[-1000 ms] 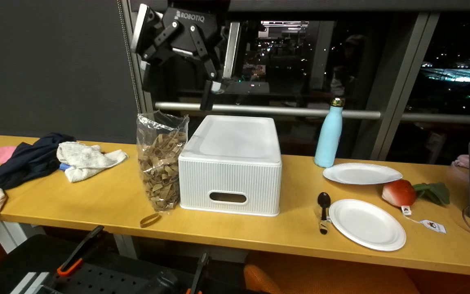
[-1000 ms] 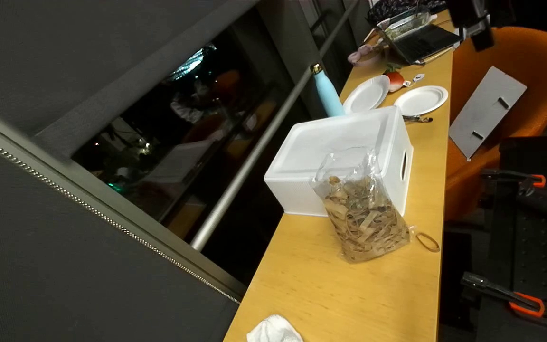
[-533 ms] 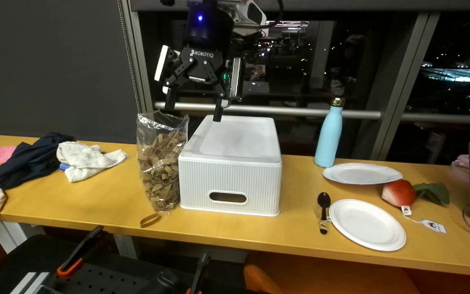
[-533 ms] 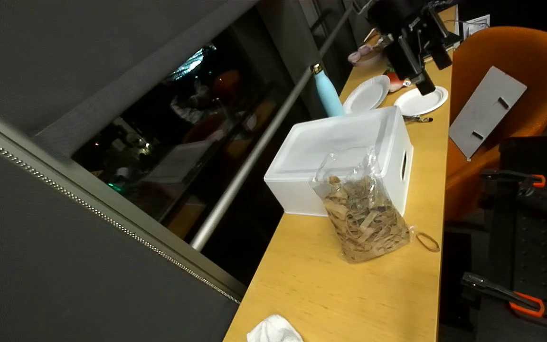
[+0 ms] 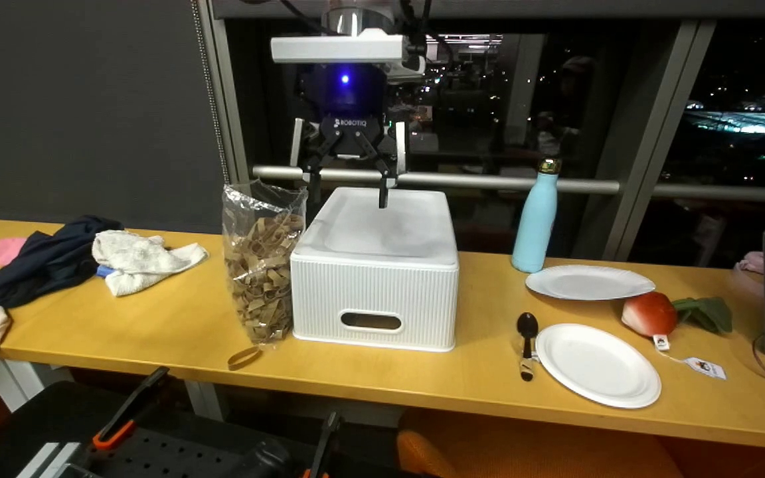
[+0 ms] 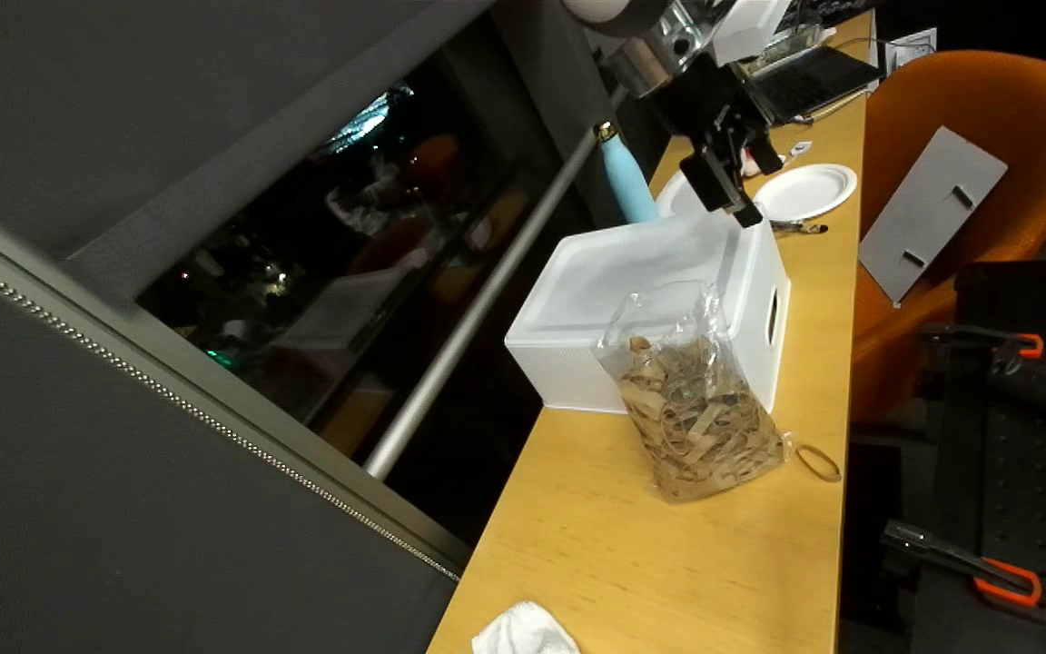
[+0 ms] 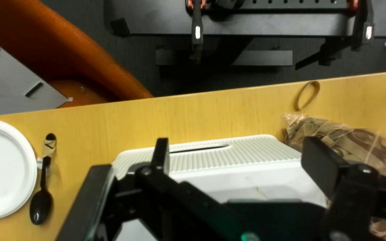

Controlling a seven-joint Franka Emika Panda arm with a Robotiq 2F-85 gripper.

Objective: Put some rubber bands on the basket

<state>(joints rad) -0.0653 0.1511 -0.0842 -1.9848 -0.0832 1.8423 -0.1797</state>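
The white ribbed basket [image 5: 374,302] stands on the table with a closed flat top, so its inside is hidden. It also shows in an exterior view [image 6: 641,263] and the wrist view [image 7: 209,160]. A clear bag of tan rubber bands [image 5: 259,279] leans upright against its side, also in an exterior view [image 6: 695,427] and the wrist view [image 7: 350,137]. A single loose rubber band [image 5: 244,358] lies by the table's front edge, also in the wrist view [image 7: 308,95]. My gripper [image 5: 349,192] is open and empty above the basket; its fingers show in the wrist view [image 7: 236,150].
A blue bottle [image 5: 535,219], two white plates [image 5: 598,365], a black spoon [image 5: 526,345] and a red toy vegetable [image 5: 649,314] stand or lie right of the basket. Cloths [image 5: 143,259] lie at the left. A window rail [image 5: 489,180] runs behind the table.
My gripper has come down and, in an exterior view, to the right, turning to point more nearly straight down over the basket. Its fingers stay open. The basket, bag and loose band have not moved.
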